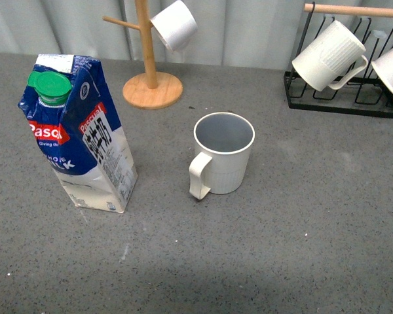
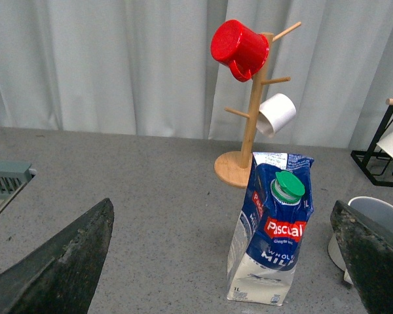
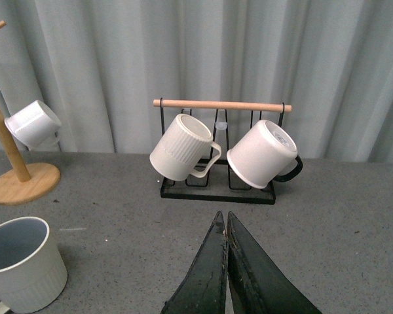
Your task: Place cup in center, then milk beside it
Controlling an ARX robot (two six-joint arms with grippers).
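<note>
The cup (image 1: 223,154), a cream ribbed mug with a grey-blue inside, stands upright mid-table with its handle toward me; no lettering shows. It also shows in the left wrist view (image 2: 380,209) and the right wrist view (image 3: 19,261). The milk (image 1: 78,131), a blue-and-white carton with a green cap and red "Pascual" label, stands to the cup's left, a gap apart. My left gripper (image 2: 221,206) is open and empty, back from the milk (image 2: 268,229), with the carton ahead between its fingers. My right gripper (image 3: 223,217) is shut and empty, to the right of the cup. Neither gripper shows in the front view.
A wooden mug tree (image 1: 147,65) stands behind the milk with a small white cup (image 1: 173,25) and a red cup (image 2: 239,40). A black rack (image 1: 340,98) at the back right holds a whiter ribbed mug (image 1: 327,55) and another mug (image 3: 262,154). A grey slatted object (image 2: 6,180) lies far left.
</note>
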